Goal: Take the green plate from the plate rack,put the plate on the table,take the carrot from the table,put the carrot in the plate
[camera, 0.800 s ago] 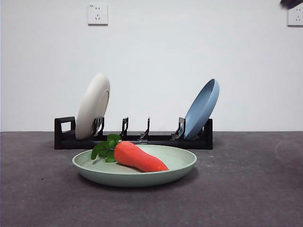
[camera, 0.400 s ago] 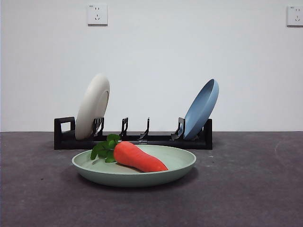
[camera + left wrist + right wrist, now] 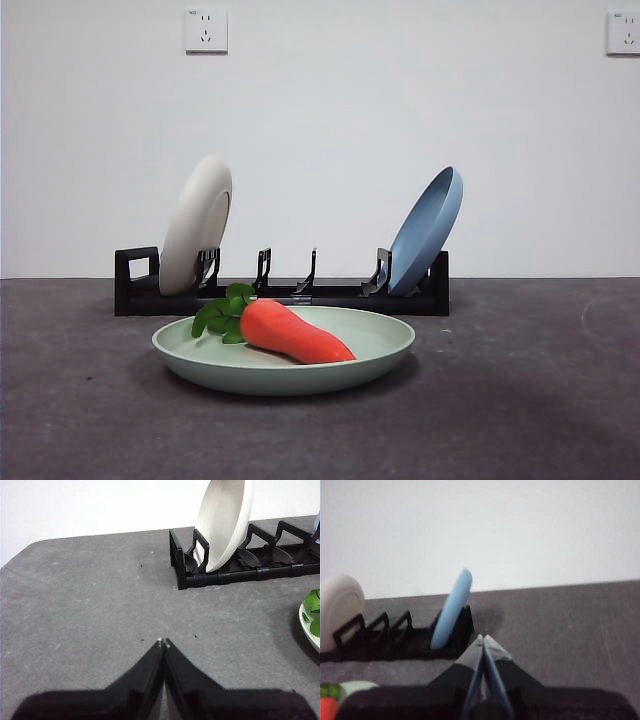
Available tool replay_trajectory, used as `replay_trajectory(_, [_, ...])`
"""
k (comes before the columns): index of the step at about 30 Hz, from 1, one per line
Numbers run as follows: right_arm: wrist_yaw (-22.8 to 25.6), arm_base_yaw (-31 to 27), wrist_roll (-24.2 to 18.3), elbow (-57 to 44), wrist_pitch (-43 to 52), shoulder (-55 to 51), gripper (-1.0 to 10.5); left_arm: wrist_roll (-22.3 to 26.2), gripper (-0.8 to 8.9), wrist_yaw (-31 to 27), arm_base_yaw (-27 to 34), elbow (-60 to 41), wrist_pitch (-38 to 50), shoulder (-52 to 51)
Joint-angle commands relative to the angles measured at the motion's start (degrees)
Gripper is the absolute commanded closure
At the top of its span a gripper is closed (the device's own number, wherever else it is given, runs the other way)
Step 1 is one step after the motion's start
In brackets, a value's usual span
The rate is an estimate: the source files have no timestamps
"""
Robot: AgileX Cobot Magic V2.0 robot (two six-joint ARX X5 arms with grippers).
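The green plate [image 3: 370,345] lies flat on the dark grey table [image 3: 520,400] in front of the black plate rack [image 3: 330,295]. The carrot [image 3: 295,332] lies in the plate, its green leaves toward the left. The plate's edge shows in the left wrist view [image 3: 309,625], and plate and carrot tip show in the right wrist view [image 3: 350,687]. My left gripper [image 3: 163,641] is shut and empty above bare table, apart from the rack [image 3: 240,567]. My right gripper [image 3: 483,638] is shut and empty, held back from the rack [image 3: 395,635]. Neither arm shows in the front view.
A cream-white plate [image 3: 197,222] stands in the rack's left end and a light blue plate [image 3: 428,230] leans at its right end. Both show in the wrist views, white [image 3: 223,522] and blue [image 3: 451,611]. A white wall with two sockets is behind.
A dark arm tip at the front view's top right corner one second ago has gone out of view. The plate, carrot and rack have not moved.
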Motion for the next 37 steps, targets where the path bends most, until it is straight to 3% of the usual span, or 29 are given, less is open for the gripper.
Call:
replay_trajectory(1, [0.3, -0.5, 1.9, -5.8, 2.3, -2.9, 9.5, -0.4, 8.17, 0.3, 0.2, -0.8, 0.2, -0.2])
replay_trajectory(11, [0.3, -0.6, 2.8, -16.2, 2.2, -4.8, 9.5, -0.4, 8.17, 0.3, 0.2, -0.8, 0.2, -0.2])
replay_trajectory(37, [0.3, -0.6, 3.8, -16.2, 1.5, -4.7, 9.5, -0.3, 8.17, 0.3, 0.2, -0.8, 0.2, -0.2])
